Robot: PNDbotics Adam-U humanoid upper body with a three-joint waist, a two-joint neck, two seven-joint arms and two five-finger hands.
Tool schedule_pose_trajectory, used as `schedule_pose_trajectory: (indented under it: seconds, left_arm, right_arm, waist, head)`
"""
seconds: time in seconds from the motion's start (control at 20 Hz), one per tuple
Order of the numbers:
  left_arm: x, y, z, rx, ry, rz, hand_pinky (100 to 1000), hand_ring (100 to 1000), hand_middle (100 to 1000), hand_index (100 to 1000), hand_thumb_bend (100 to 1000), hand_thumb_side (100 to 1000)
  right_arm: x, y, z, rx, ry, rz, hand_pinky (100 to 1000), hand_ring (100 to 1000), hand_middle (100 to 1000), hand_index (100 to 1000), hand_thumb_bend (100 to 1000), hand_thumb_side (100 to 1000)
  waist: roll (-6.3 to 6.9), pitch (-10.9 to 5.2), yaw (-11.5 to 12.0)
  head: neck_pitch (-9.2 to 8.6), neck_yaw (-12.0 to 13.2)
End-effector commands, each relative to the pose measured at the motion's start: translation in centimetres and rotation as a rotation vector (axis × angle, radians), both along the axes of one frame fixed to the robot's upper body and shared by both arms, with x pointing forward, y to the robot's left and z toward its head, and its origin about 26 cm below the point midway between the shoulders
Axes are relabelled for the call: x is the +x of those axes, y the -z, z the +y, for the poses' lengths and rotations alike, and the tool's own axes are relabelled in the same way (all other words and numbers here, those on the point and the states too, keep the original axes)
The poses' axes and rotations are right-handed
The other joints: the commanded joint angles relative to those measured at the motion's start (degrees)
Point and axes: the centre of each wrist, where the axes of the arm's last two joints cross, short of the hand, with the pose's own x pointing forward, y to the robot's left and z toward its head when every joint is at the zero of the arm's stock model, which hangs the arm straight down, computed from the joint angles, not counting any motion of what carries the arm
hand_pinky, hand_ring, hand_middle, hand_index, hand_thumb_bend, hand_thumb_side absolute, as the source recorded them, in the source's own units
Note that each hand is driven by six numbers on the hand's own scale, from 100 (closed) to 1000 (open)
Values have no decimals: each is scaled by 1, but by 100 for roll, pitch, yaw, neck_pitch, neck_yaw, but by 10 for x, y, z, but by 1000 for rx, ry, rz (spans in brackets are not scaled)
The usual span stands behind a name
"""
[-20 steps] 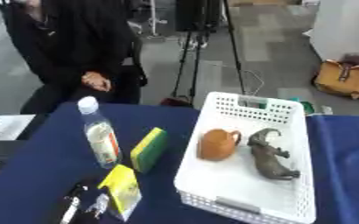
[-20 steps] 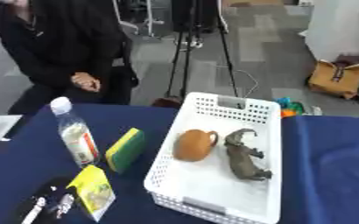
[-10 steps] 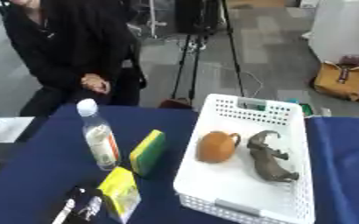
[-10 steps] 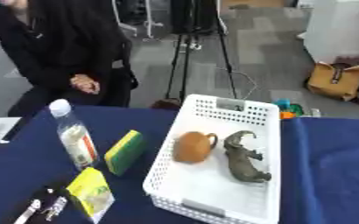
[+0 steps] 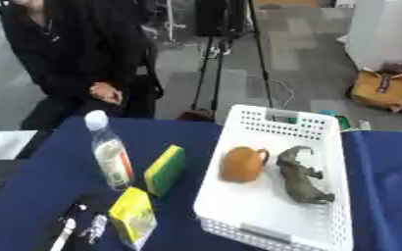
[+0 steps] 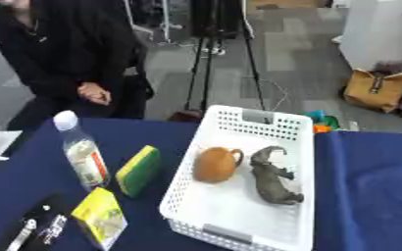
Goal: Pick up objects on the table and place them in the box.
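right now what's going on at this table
A sorting job is partway done. The white basket on the blue table already holds an orange jug and a grey elephant toy. Outside it, to its left, wait a water bottle, a yellow-green sponge and a yellow packet. The robot's left hand shows at the bottom left edge beside the packet, touching nothing clearly; whether its fingers are open is unclear. The right hand is out of view.

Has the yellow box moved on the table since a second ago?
No. The yellow box still lies just below the sponge, left of the white basket; only the camera shifted.
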Motion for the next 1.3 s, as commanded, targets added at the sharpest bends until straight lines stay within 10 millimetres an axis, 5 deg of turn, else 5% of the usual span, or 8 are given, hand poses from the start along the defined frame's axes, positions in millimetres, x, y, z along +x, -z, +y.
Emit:
schedule_pose_trajectory:
  seconds: [0.05,0.25,0.5,0.85,0.95,1.15,1.3]
  left_arm:
    - [0,-10,4,25,23,-28,1000,1000,1000,1000,100,1000]
    - [4,-34,21,196,59,-26,1000,1000,1000,1000,100,897]
    - [7,-75,42,479,189,75,1000,1000,1000,1000,100,947]
    - [5,-88,49,603,220,141,1000,1000,1000,1000,100,945]
    - [7,-96,48,647,202,39,896,1000,1000,1000,100,824]
    - [11,-101,39,775,128,-237,883,1000,1000,1000,100,849]
    - [11,-94,34,856,102,-312,795,919,1000,1000,100,845]
  right_arm:
    - [-5,-9,-1,-26,5,-27,424,397,326,473,100,967]
    - [-6,-7,-3,-41,11,-15,421,394,324,472,100,964]
    - [-7,-3,-5,-63,12,13,412,392,321,472,100,962]
    - [-8,-4,-6,-71,7,18,412,391,321,472,100,960]
    - [-8,-3,-6,-70,5,20,410,391,320,471,100,959]
    - [-7,-3,-4,-70,-2,18,412,391,322,468,100,958]
    - [-7,-4,-4,-68,-5,16,412,391,323,468,100,954]
  waist:
    - [33,-91,13]
    - [163,-156,70]
    - [411,-229,73]
    - [474,-201,-11]
    - [478,-200,-11]
    - [449,-186,-33]
    - [433,-175,-53]
  head:
    - [-32,-45]
    - [128,-106]
    - [310,-123]
    - [326,-106]
    - [321,-95]
    - [276,-63]
    - [237,-49]
